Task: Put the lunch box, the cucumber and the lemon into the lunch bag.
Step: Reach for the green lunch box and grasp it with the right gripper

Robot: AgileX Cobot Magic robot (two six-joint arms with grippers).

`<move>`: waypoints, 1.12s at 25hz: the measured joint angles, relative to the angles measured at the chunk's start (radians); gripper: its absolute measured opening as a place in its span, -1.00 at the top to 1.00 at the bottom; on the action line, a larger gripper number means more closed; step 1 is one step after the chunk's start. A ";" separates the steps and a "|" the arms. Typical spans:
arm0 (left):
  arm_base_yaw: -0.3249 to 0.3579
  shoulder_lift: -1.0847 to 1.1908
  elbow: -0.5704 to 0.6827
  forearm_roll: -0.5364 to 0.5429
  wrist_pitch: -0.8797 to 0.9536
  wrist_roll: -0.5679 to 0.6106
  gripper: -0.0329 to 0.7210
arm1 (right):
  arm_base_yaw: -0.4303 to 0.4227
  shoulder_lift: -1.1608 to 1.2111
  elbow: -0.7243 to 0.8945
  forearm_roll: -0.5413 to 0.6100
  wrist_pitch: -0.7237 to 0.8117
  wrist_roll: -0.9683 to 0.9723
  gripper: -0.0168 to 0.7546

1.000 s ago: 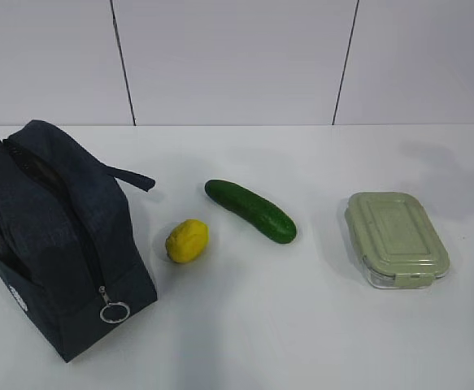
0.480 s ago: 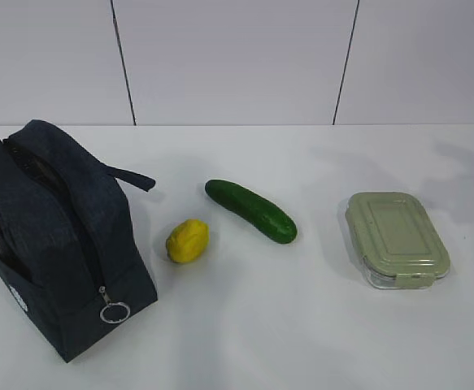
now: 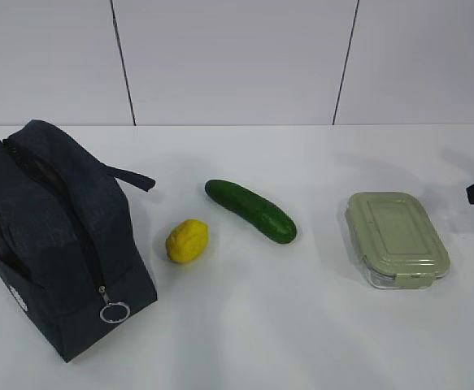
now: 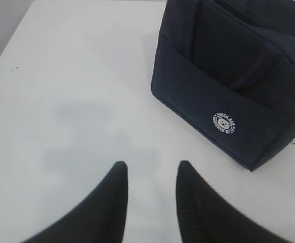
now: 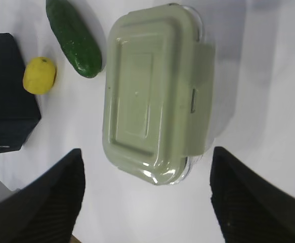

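Sage-green lunch box (image 5: 155,101) sits mid-frame ahead of my right gripper (image 5: 147,202) fingers, which stand spread wide and empty, still short of it, while the zipped lunch bag (image 3: 54,236) waits lower left.

a boxy dark navy fabric lunch bag (image 3: 54,236) is standing at the left of the white table, its zipper with a silver ring pull (image 3: 114,312) hanging down the near end and a small round white logo (image 4: 224,123) showing on one side. a small bright yellow oval lemon (image 3: 187,240) is lying just beside the bag. a smooth dark green cucumber (image 3: 250,210) is lying diagonally near the lemon, not touching it. a rectangular clear glass lunch box with a pale sage-green clip lid (image 3: 395,237) is sitting closed, well apart to the right.
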 joint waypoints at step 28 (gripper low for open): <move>0.000 0.000 0.000 0.000 0.000 0.000 0.29 | 0.075 0.187 -0.135 0.018 -0.011 -0.004 -0.56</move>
